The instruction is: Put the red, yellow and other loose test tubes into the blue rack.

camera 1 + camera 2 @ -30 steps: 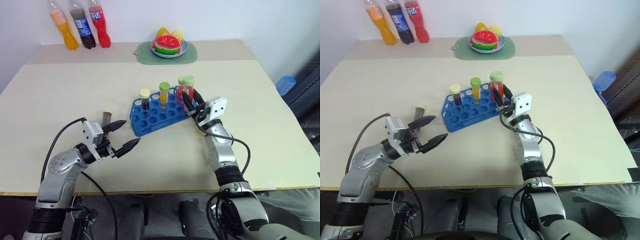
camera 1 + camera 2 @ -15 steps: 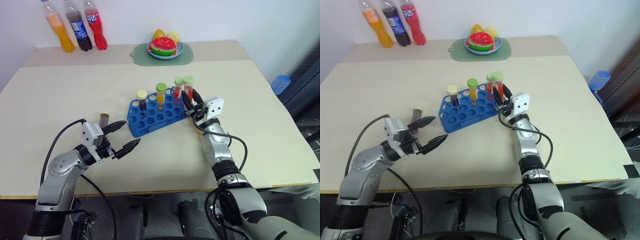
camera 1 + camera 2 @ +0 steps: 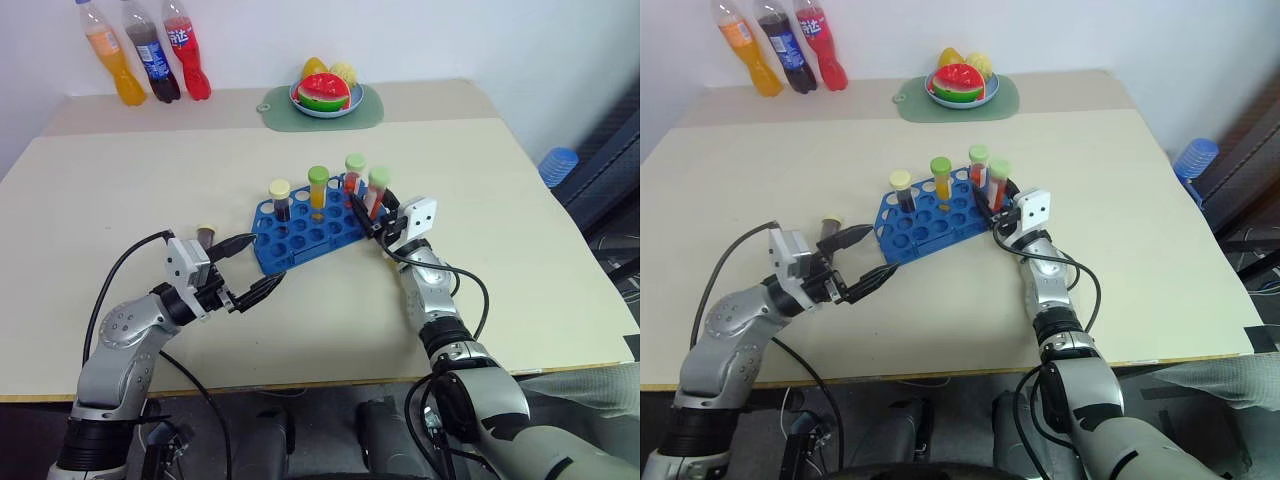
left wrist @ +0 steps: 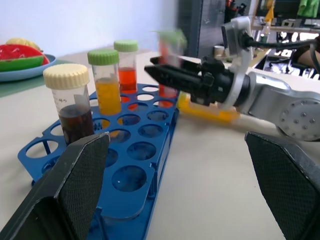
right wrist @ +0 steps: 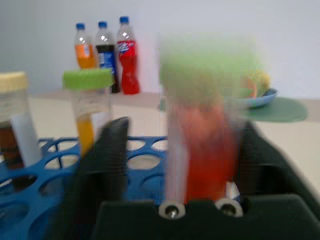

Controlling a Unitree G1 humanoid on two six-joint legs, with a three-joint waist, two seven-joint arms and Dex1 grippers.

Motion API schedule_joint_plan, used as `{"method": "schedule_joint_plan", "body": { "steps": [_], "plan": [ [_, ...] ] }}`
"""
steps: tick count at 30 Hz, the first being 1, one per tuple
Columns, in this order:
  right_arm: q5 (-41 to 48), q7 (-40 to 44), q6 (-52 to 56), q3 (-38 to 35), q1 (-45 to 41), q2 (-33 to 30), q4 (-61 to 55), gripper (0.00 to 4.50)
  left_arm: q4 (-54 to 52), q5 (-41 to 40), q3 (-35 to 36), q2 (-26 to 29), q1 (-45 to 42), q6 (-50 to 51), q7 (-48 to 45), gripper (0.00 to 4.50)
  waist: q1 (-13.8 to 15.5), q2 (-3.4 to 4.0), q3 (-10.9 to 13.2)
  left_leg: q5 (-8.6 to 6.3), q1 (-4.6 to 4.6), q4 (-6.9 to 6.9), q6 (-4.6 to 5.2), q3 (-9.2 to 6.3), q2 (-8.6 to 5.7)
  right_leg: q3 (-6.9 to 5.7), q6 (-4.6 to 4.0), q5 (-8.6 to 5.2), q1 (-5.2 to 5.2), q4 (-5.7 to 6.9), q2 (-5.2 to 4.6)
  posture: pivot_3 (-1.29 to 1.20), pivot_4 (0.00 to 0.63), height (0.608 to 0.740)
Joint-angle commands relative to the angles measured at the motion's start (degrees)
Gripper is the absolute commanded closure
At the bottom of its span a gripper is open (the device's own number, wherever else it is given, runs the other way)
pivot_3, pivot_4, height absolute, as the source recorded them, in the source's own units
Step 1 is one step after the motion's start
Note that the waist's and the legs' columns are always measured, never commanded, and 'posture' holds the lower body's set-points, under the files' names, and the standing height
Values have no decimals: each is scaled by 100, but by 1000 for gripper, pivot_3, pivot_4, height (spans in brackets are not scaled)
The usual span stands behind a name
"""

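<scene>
Right gripper (image 3: pixel 372 207): at the 3 o'clock corner of the blue rack (image 3: pixel 305 232), fingers spread apart, with a green-capped red tube (image 3: pixel 377 190) standing tilted between them in a corner hole; whether the fingers touch it cannot be told.

At 10 o'clock from that tube stands a second green-capped red tube (image 3: pixel 354 174); further toward 9 o'clock along the rack's far row stand a green-capped yellow tube (image 3: pixel 317 187) and a cream-capped dark tube (image 3: pixel 280 199).

Left gripper (image 3: pixel 247 268): at 8 o'clock of the rack, fingers wide apart and empty, tips just beside the rack's near corner.

A loose dark tube (image 3: pixel 206 238) lies on the table (image 3: pixel 520 230) at 9 o'clock of the rack, just beyond the left gripper.
</scene>
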Motion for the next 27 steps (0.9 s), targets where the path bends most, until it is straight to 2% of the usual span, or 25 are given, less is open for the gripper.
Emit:
{"method": "schedule_joint_plan", "body": {
  "steps": [1,4,9,12,14,18,21,24,27],
  "plan": [
    [-48,9,38,41,169,-199,-755,25,-183,-31,-6,-30,-41,-35,20,0,23,0,0,0,-1,0,0,0,0,0,0,0,0,0,0,0,150,740],
    [36,216,649,152,632,-509,-1930,25,-153,-18,-39,-62,-59,-52,28,0,43,0,0,0,-4,2,0,-1,-4,0,0,0,1,-4,-5,0,150,740],
    [-14,402,2316,349,1852,-1370,-4571,25,-62,18,-101,-129,-87,-93,-14,0,39,2,0,0,-5,1,1,-1,-3,-1,1,0,0,-5,-5,0,150,740],
    [475,567,3656,275,2417,-1932,-5917,25,16,31,-151,-173,-131,-118,-50,0,54,1,1,-2,-7,2,3,-2,-3,-1,1,0,1,-8,-5,0,150,740],
    [904,519,5125,121,2405,-2382,-6522,25,97,30,-197,-198,-188,-141,-102,0,29,1,0,-2,-6,7,3,2,-4,2,1,0,3,-7,-6,0,150,740],
    [1245,79,7530,32,1882,-2846,-6722,25,200,70,-276,-262,-274,-175,-148,0,32,0,0,-2,-4,12,4,0,-1,0,0,0,8,-6,-4,0,150,740],
    [1574,-399,9898,-176,980,-2786,-6216,25,263,92,-311,-292,-315,-206,-173,0,43,0,0,-3,-7,9,5,-1,-1,-2,-1,-1,7,-10,-5,0,150,740],
    [1765,-425,11197,-221,284,-2733,-5769,25,281,123,-327,-316,-274,-242,-187,0,76,0,0,-5,-13,7,9,0,-3,-1,-1,0,2,-16,-8,0,150,740],
    [1714,-509,11846,-151,-400,-2632,-5109,25,248,148,-327,-330,-200,-250,-179,0,90,1,0,-7,-22,7,12,1,-3,-2,0,0,-4,-19,-10,0,150,740]
  ]
}}
